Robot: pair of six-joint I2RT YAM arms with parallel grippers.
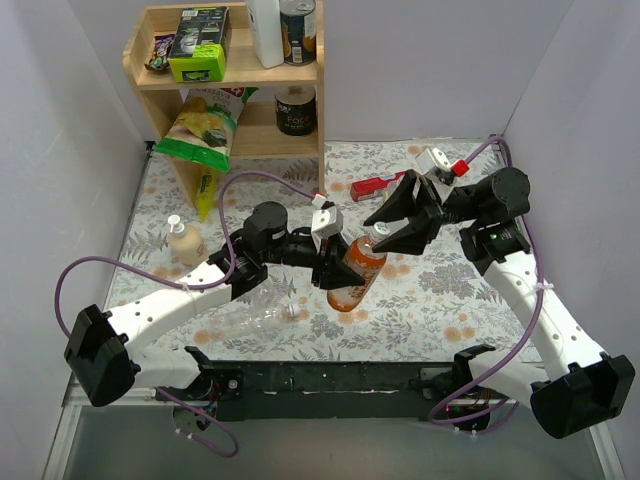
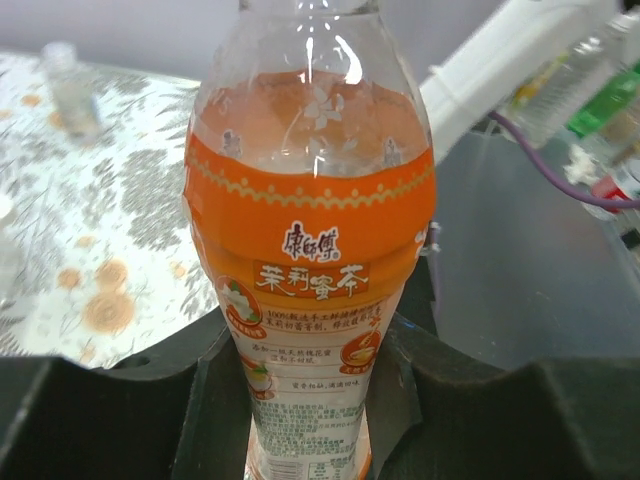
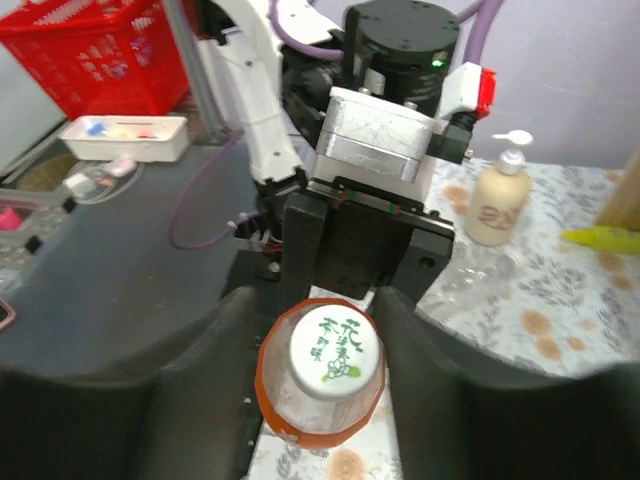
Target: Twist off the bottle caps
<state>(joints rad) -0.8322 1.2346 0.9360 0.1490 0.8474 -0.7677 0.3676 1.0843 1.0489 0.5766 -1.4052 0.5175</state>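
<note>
The bottle with orange liquid (image 1: 358,268) is held tilted above the table, its whitish cap (image 1: 379,231) pointing up and to the right. My left gripper (image 1: 335,262) is shut on its lower labelled body; in the left wrist view (image 2: 310,400) the black fingers (image 2: 215,400) press both sides of the bottle (image 2: 310,250). My right gripper (image 1: 388,222) is open, its fingers straddling the cap. In the right wrist view the cap (image 3: 335,352), printed with green characters, sits between the spread fingers (image 3: 215,370), with a gap on the left side. A colourless bottle (image 1: 255,312) lies on the table under the left arm.
A pump lotion bottle (image 1: 185,240) stands at the left of the floral mat. A wooden shelf (image 1: 310,75) at the back holds a chips bag (image 1: 205,125), a green box, a white container (image 1: 265,30) and dark tins. A red object (image 1: 378,186) lies behind the right gripper.
</note>
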